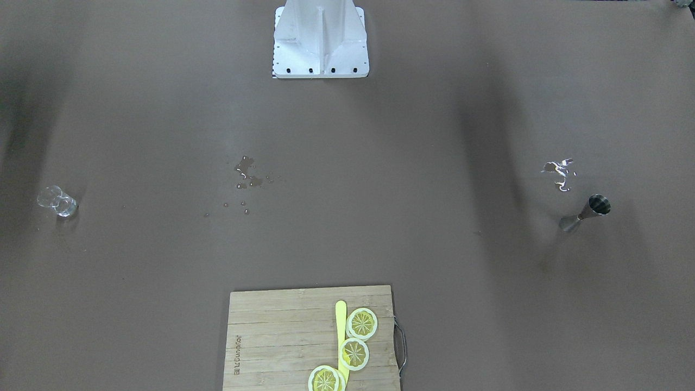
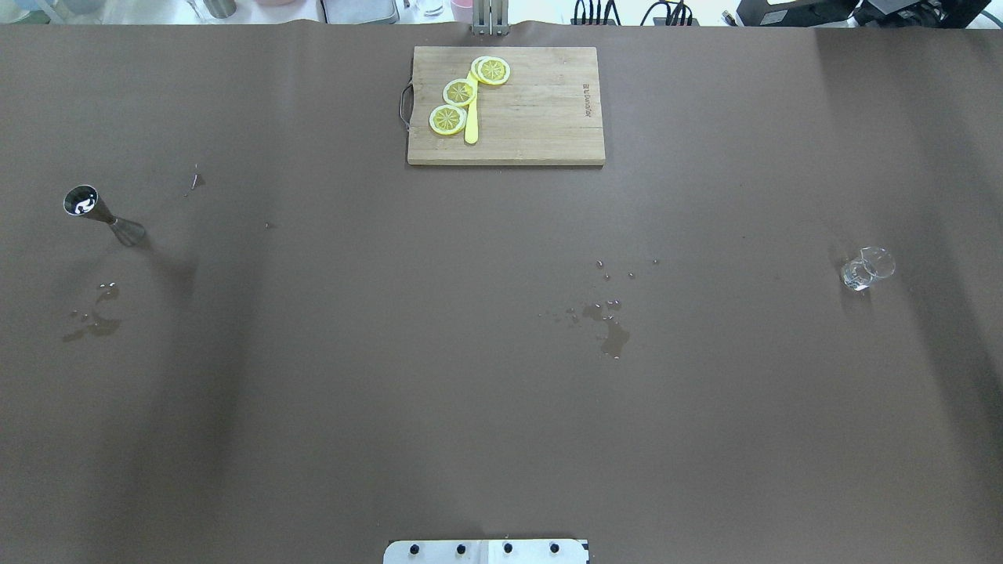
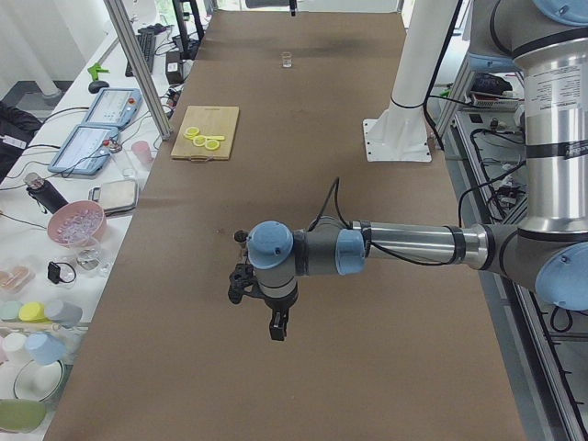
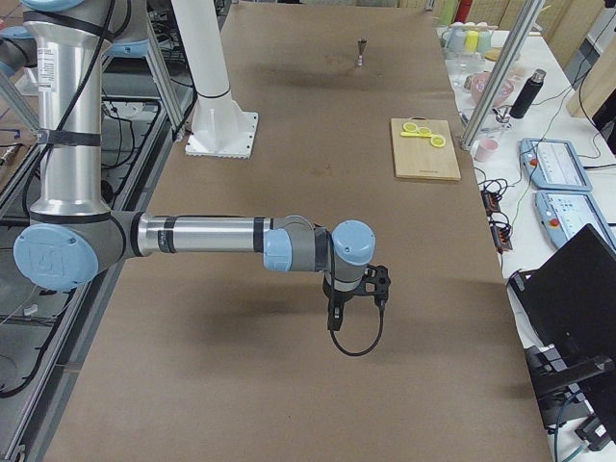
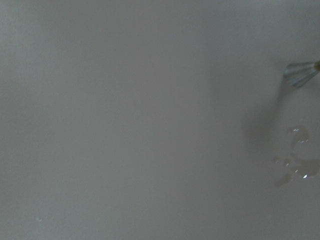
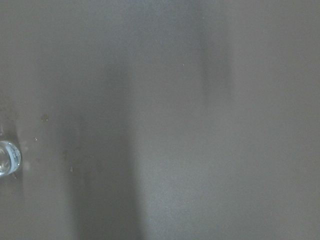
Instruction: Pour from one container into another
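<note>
The steel jigger [image 2: 102, 216] stands upright near the table's end on my left, also seen as the jigger [image 1: 586, 213], far off as the jigger [image 4: 361, 50], and its base at the edge as the jigger [image 5: 301, 73]. The clear glass [image 2: 867, 271] stands at the opposite end, shown too as the glass [image 1: 57, 202], the glass [image 3: 287, 60] and the glass [image 6: 7, 159]. My left gripper [image 3: 276, 329] hangs above the table, pointing down. My right gripper [image 4: 334, 318] hangs likewise. Each shows only in a side view, so I cannot tell whether they are open or shut.
A wooden cutting board [image 2: 541, 117] with lemon slices [image 2: 460, 92] and a yellow knife lies at the far middle edge. Small puddles [image 2: 613, 335] wet the centre, and more spilled liquid [image 2: 94, 321] lies near the jigger. The robot base [image 1: 320, 43] stands at the near edge.
</note>
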